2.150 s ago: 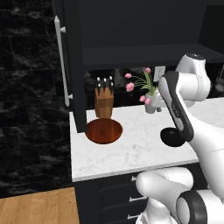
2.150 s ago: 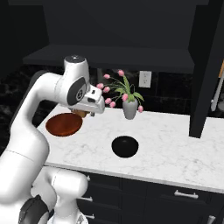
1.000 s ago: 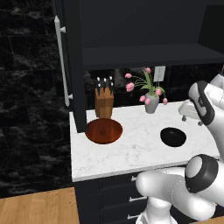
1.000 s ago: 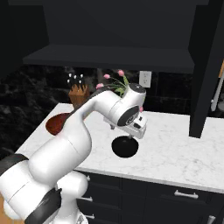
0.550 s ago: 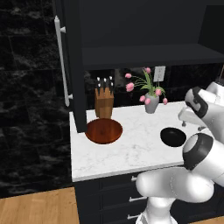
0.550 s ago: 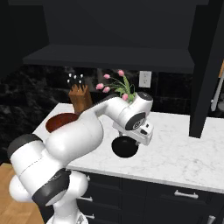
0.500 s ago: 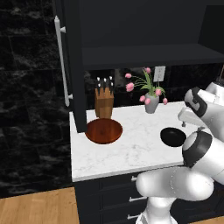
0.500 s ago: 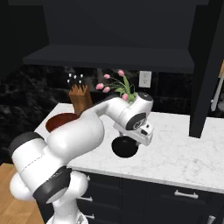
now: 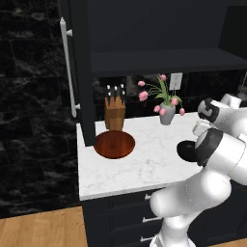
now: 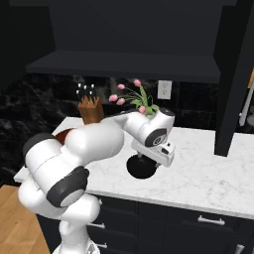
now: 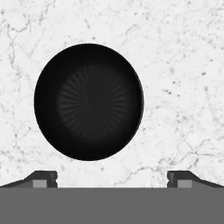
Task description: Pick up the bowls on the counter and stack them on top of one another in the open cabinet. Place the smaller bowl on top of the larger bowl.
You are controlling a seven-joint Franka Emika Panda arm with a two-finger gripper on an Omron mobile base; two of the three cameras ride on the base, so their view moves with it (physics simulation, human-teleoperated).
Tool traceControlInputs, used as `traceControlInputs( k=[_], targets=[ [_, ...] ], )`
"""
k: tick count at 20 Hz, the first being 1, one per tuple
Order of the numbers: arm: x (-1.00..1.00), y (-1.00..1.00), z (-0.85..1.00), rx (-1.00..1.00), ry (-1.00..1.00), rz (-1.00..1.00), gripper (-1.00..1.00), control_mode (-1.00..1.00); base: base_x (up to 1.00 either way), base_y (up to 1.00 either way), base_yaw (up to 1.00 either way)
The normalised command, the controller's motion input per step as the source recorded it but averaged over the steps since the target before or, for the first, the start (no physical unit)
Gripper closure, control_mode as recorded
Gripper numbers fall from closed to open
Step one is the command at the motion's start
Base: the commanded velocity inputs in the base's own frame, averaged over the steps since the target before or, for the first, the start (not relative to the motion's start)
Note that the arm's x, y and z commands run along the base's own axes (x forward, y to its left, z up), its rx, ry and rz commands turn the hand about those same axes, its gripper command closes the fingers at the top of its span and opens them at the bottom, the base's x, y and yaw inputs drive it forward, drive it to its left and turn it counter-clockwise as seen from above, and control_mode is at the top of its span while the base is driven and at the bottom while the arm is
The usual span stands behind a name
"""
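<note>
In the hand view the small black bowl (image 11: pixel 89 101) sits a little left of centre in the frame, upright on the white marble counter (image 11: pixel 183 65), its ribbed inside facing the camera. The gripper (image 11: pixel 112 179) shows at the bottom edge with its two dark fingertips (image 11: pixel 43 177) spread wide apart, one at lower left and one at lower right, with nothing between them and bare marble between them and the bowl's rim. In the right base view the same black bowl (image 10: pixel 141 166) lies at the middle of the frame on the counter (image 10: pixel 208 173), directly under the white hand, which partly covers its upper edge. In the left base view the black bowl (image 9: pixel 185 150) peeks out at centre right, only its right part hidden behind the arm's dark-banded joint. The wide reddish-brown bowl (image 9: pixel 114 144) rests at centre left of that view, near the counter's (image 9: pixel 144 164) left end, just in front of the tan knife block (image 9: pixel 115 114) and well apart from the black bowl. A grey vase of pink flowers (image 9: pixel 165 108) stands toward the back of the counter, right of the knife block. The dark cabinet (image 9: pixel 164 61) spans the upper part of the frame, its shelf open above the counter, and its door with a long silver bar handle (image 9: pixel 69 67) stands at upper left.
</note>
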Motion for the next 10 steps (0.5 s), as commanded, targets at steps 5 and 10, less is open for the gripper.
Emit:
traceControlInputs(
  k=[5, 10],
  targets=[
    [0.21, -0.18, -0.33, 0.03, 0.00, 0.00, -1.00, -1.00, 0.00, 0.00, 0.00],
    [0.17, -0.14, -0.31, 0.02, 0.04, 0.00, -1.00, -1.00, 0.00, 0.00, 0.00]
  ],
)
